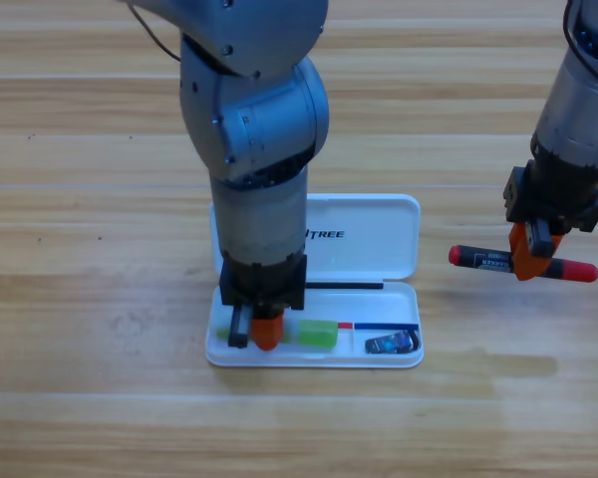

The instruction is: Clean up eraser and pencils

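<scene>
Left gripper (259, 332) down in white case (379, 239) lower centre, clamped on light-green pencil (317, 334), tiny black eraser (393, 344) w/ blue label in case's right end, right gripper (534, 261) mid-right — clamped on red pencil (478, 258), black labelled middle, above table (100, 199).

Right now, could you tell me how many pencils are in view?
2: the green pencil lies in the white case under the left gripper; the red pencil is held by the right gripper.

Just one camera here, fixed up high and looking down at the wooden table (80, 418). Both arms come in from the top edge, and the left gripper (254, 334) sits roughly mid-frame, fairly close. No second view to overlap with.
</scene>
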Robot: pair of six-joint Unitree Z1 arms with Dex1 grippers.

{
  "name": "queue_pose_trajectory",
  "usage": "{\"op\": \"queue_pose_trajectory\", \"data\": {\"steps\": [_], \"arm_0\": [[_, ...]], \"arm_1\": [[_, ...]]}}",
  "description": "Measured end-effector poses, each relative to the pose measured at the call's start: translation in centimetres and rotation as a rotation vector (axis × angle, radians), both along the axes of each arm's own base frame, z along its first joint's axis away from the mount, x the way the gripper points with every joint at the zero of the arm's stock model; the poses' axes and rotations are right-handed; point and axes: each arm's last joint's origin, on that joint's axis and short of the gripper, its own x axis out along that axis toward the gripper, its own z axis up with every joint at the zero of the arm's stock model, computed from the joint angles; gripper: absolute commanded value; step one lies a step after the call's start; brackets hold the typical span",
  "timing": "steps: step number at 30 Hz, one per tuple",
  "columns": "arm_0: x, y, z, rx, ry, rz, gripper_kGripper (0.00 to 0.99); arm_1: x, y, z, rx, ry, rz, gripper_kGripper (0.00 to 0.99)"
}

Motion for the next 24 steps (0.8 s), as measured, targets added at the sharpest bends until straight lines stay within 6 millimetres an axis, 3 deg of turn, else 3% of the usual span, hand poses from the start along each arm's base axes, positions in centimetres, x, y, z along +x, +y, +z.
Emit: {"op": "queue_pose_trajectory", "data": {"steps": [9,12,13,14,15,24], "arm_0": [[0.0,0.0,0.0,-0.005,0.0,0.0,0.029],[0.0,-0.1,0.0,-0.011,0.008,-0.001,0.703],[0.0,-0.1,0.0,-0.012,0.009,-0.001,0.871],[0.0,-0.1,0.0,-0.012,0.009,-0.001,0.954],[0.0,-0.1,0.0,-0.012,0.009,0.0,0.988],[0.0,-0.1,0.0,-0.014,0.009,0.014,0.99]], "arm_1": [[-0.1,-0.1,0.1,-0.001,0.004,-0.008,0.0],[-0.1,-0.1,0.1,0.0,0.005,-0.012,0.0],[-0.2,-0.1,0.1,0.001,0.006,-0.013,0.0],[-0.2,-0.1,0.2,0.002,0.006,-0.013,0.0],[-0.2,-0.1,0.2,0.002,0.006,-0.013,0.0],[-0.9,-0.1,1.5,0.021,-0.015,-0.012,0.0]]}}
